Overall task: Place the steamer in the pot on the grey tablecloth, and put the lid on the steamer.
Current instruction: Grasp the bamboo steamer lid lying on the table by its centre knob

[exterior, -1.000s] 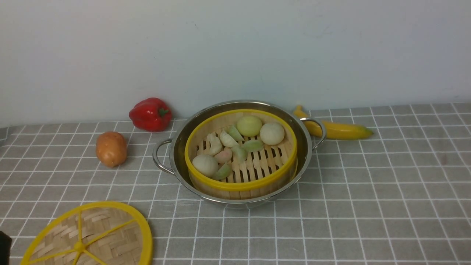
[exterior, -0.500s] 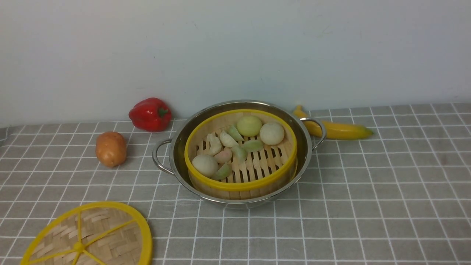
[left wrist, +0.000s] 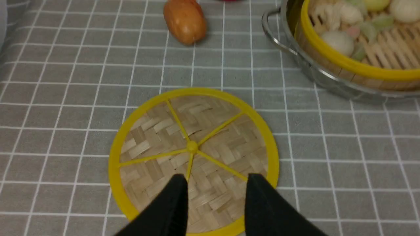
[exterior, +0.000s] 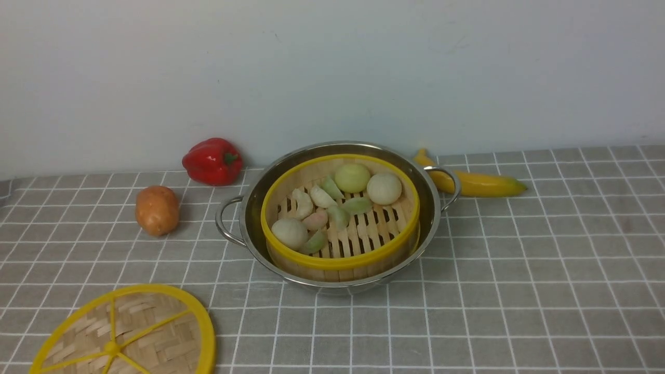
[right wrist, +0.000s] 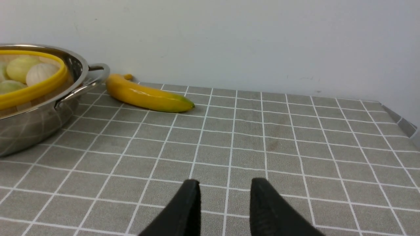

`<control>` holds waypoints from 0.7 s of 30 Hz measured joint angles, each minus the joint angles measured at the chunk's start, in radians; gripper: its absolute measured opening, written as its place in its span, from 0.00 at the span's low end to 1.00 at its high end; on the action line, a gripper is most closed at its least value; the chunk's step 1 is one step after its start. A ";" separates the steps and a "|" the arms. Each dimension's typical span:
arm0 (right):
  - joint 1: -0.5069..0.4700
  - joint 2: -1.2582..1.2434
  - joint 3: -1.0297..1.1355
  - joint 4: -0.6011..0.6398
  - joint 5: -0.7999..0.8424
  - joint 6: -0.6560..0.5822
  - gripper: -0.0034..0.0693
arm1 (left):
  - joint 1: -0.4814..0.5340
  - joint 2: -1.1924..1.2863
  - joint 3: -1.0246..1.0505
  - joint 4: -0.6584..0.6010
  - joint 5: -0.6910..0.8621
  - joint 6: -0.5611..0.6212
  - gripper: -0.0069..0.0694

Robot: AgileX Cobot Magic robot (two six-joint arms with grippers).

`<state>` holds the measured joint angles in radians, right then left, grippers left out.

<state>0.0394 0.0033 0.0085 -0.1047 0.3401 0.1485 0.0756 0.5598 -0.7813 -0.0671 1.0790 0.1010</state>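
A staged robot-lab setup, not a home kitchen: a grey tablecloth [exterior: 519, 259] spread below a bare pale wall [exterior: 332, 67], with toy pepper [exterior: 212, 161], potato [exterior: 157, 210] and banana [exterior: 475, 183] across mid-frame.

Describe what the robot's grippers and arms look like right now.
Only the tips show, in the wrist views. The left gripper and the right gripper each have two matte black fingers, broad at the base and tapering to blunt tips. No cables, markings or arm links are visible; the front view shows neither arm.
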 joint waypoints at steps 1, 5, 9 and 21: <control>0.000 0.000 0.000 0.000 0.000 0.000 0.38 | 0.000 0.036 -0.008 0.000 0.000 0.024 0.41; 0.000 0.000 0.000 -0.001 0.000 0.000 0.38 | 0.000 0.172 -0.019 0.000 0.000 0.085 0.41; 0.000 0.000 0.000 -0.001 -0.001 0.000 0.38 | 0.000 0.349 -0.022 -0.001 -0.001 0.093 0.41; 0.000 0.000 0.000 -0.001 -0.001 0.000 0.38 | 0.000 0.758 -0.030 -0.001 -0.111 0.048 0.41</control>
<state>0.0394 0.0033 0.0085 -0.1056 0.3392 0.1485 0.0756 1.3178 -0.8117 -0.0685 0.9676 0.1486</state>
